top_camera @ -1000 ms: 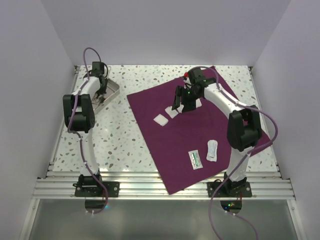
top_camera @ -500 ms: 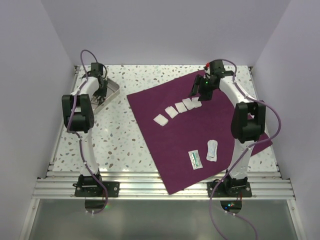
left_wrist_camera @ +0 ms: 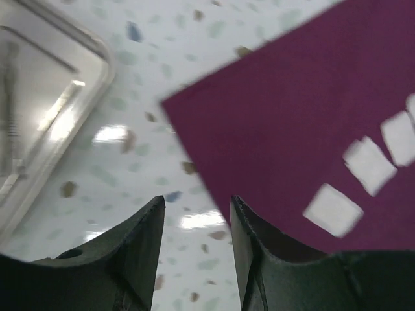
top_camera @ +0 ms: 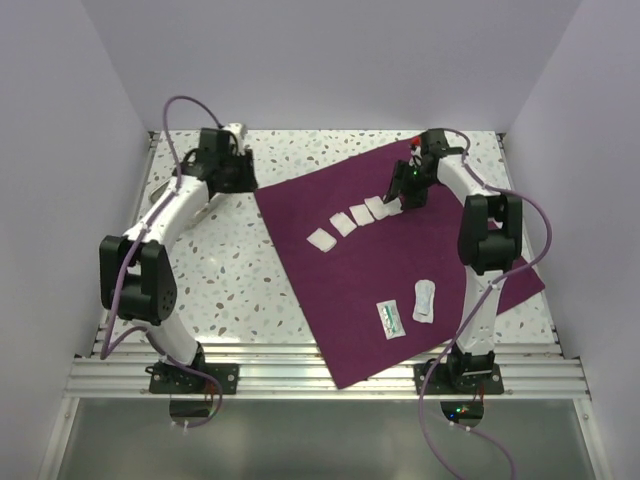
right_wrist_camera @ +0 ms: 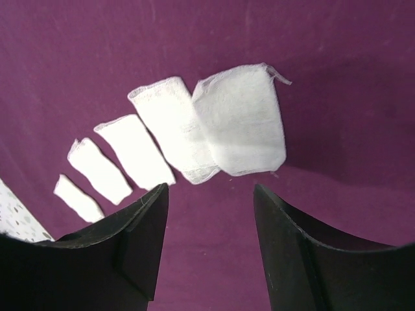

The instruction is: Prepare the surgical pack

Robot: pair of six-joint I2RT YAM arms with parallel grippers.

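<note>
Both hands stand open and hold nothing. The left hand (left_wrist_camera: 198, 246) hovers over the counter (left_wrist_camera: 130, 162). The left corner of the surgical pack (left_wrist_camera: 292, 97), spread flat, lies just ahead to its right, so this arm is the nearer one. The right hand (right_wrist_camera: 211, 240) hangs over the gauze squares (right_wrist_camera: 214, 129). One second ago the left hand was at the metal tray (left_wrist_camera: 58, 78).
</note>
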